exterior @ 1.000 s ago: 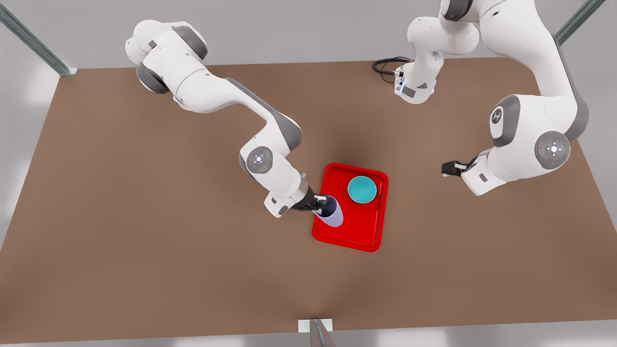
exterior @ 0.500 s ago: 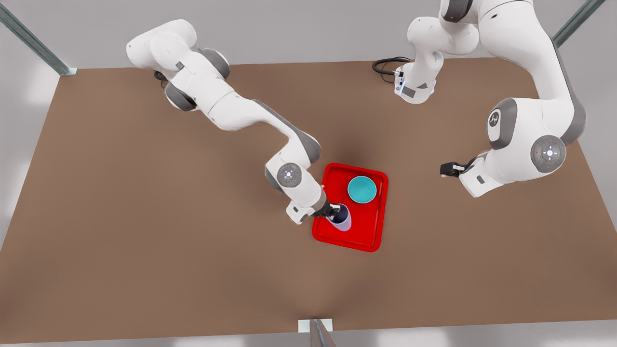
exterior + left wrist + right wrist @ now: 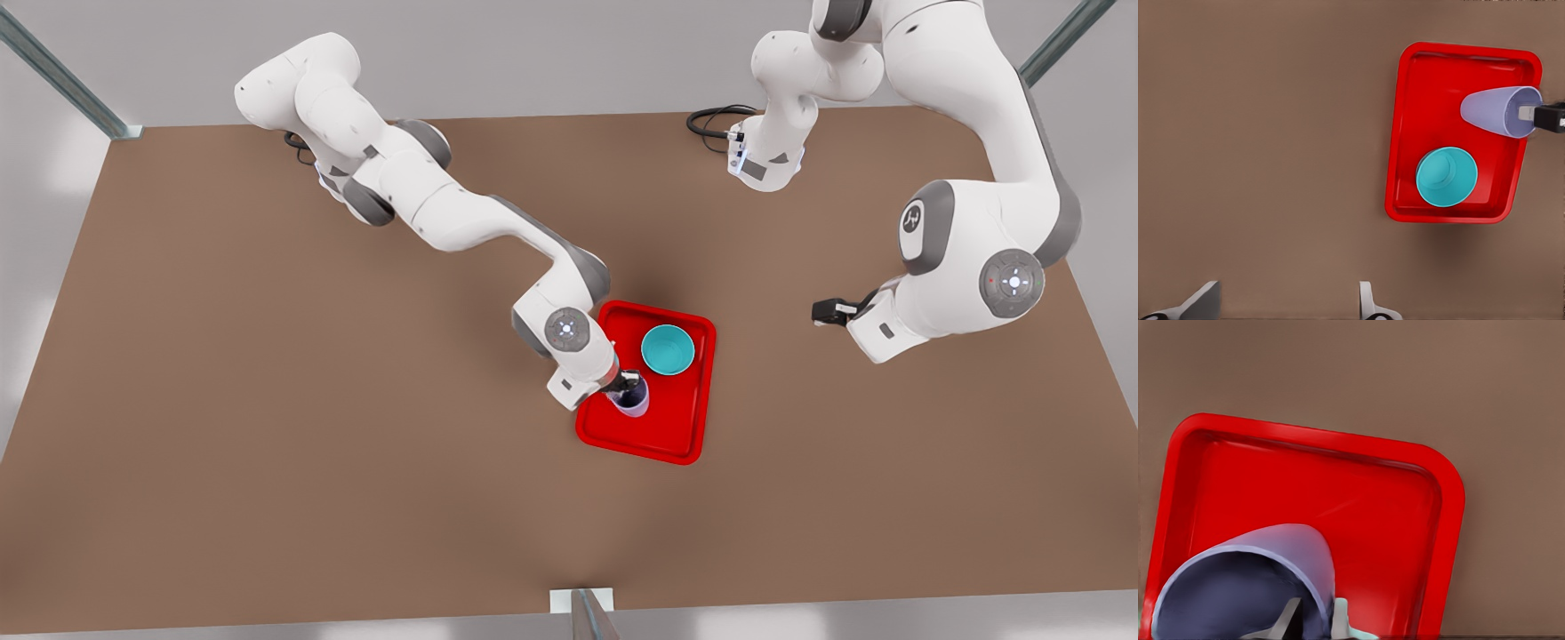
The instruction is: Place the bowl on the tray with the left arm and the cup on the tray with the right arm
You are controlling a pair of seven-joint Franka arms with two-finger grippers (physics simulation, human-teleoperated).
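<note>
Right gripper (image 3: 629,388) pinches the rim of the small pale lavender tapered cup (image 3: 632,399), one finger inside, one outside. Over the last second the cup has travelled from the edge at the front view's left to well inside the flat bright red rectangular tray (image 3: 680,427) and come down low; release looks imminent. Small round turquoise bowl (image 3: 668,349) sits on the tray at about 1 o'clock from the cup, close but apart. Left gripper (image 3: 825,311) waits off at 3 o'clock, fingers (image 3: 1201,301) spread, empty.
</note>
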